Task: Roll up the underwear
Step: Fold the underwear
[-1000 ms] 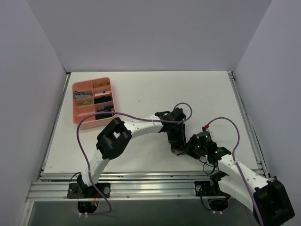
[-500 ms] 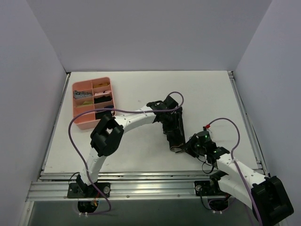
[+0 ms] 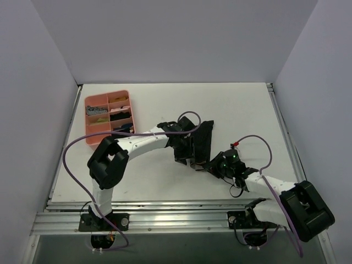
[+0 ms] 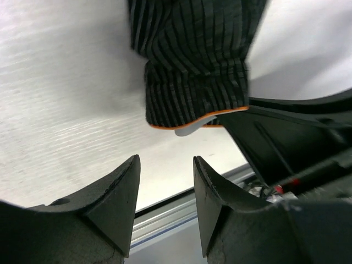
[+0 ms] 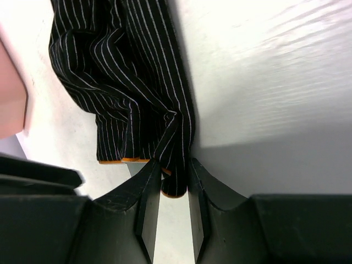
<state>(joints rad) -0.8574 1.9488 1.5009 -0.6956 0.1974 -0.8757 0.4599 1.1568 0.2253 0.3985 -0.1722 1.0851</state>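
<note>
The underwear [image 3: 204, 135] is a black pinstriped garment with an orange band, lying partly folded near the table's middle. In the left wrist view it [image 4: 193, 66] lies beyond my open, empty left gripper [image 4: 165, 179], which hovers just short of its banded edge. My left gripper [image 3: 188, 159] sits at the garment's near left side. My right gripper [image 5: 174, 179] is shut on a bunched corner of the underwear [image 5: 132, 82], banded edge between the fingers. In the top view the right gripper [image 3: 211, 164] is at the garment's near end.
A pink divided tray [image 3: 88, 127] with small items stands at the table's back left; its corner shows in the right wrist view [image 5: 8, 96]. The table's front rail [image 3: 165, 206] runs in front of both grippers. The right gripper's black body [image 4: 297, 137] is close beside the left gripper.
The left arm has swung left and its gripper has come off the underwear. The right gripper has moved left and up along the table, still holding the garment's end.
</note>
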